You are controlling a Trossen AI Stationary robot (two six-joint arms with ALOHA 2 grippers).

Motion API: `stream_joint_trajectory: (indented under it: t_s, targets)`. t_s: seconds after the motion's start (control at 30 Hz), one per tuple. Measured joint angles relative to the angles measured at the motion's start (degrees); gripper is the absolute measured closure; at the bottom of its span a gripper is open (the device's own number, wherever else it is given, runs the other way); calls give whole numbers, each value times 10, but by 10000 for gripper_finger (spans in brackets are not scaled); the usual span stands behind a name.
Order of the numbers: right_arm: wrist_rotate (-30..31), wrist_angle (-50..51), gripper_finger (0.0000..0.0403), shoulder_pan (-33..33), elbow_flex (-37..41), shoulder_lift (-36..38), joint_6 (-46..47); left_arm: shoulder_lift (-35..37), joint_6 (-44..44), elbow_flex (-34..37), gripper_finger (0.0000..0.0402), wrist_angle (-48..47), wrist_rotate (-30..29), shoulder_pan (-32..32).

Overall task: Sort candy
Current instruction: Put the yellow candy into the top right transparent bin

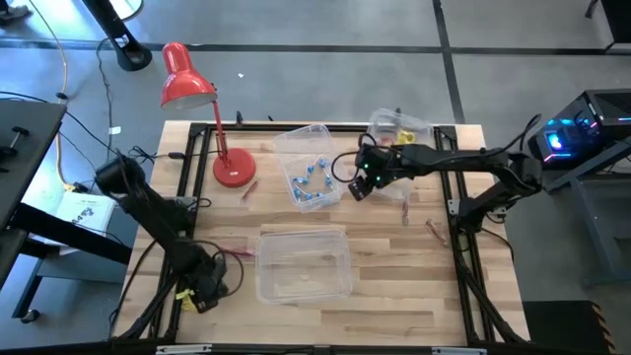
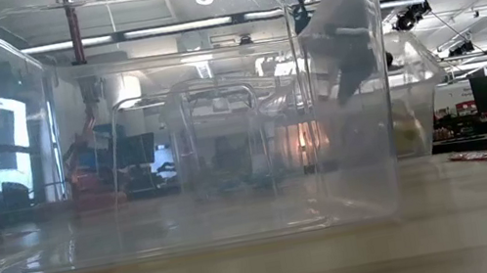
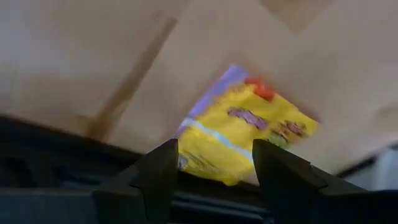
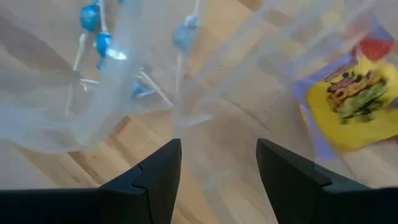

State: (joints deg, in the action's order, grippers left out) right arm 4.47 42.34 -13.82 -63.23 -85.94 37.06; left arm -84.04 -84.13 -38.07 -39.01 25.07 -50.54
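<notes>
My left gripper [image 1: 204,288] is at the table's near left corner, open and pointing down at a yellow candy packet [image 3: 245,134] that lies flat on the wood [image 1: 184,294]. Its fingers [image 3: 214,168] stand on either side of the packet's end without touching it. My right gripper [image 1: 359,183] hangs open [image 4: 217,155] and holds nothing. It is between a clear bin with blue twist-wrapped candy [image 1: 308,177] [image 4: 93,28] and a clear bin with yellow packets [image 1: 399,128] [image 4: 351,93]. Slim red-pink sticks [image 1: 248,187] [image 1: 434,232] lie loose on the table.
A third clear bin [image 1: 304,261] stands near the table's front middle and fills the low view [image 2: 184,136]. A red desk lamp [image 1: 187,84] stands on its round base [image 1: 234,168] at the far left. A dark frame [image 1: 197,128] edges the table.
</notes>
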Motion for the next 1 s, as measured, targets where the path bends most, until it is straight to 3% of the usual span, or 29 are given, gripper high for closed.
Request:
stream_joint_trajectory:
  t_s: [0.3, 0.37, 0.47, 0.53, 0.77, 1.0]
  targets:
    - [37, -2, 201, 27, 3, 1, 0, -55, 18, -3, 218, 42, 15, -3]
    - [37, -2, 201, 26, 3, 1, 0, -48, 19, -3, 253, 39, 11, -3]
    - [45, -2, 201, 26, 3, 3, -5, -27, 18, -1, 344, 35, -11, -3]
    - [46, -9, 201, 26, 3, 9, -13, -5, 6, 1, 385, 28, -37, -1]
    - [65, -62, 201, 26, 3, 67, -33, 129, -24, -1, 400, 7, -75, 16]
    - [65, -113, 201, 27, 3, 150, -41, 287, -37, -62, 401, -51, -202, 59]
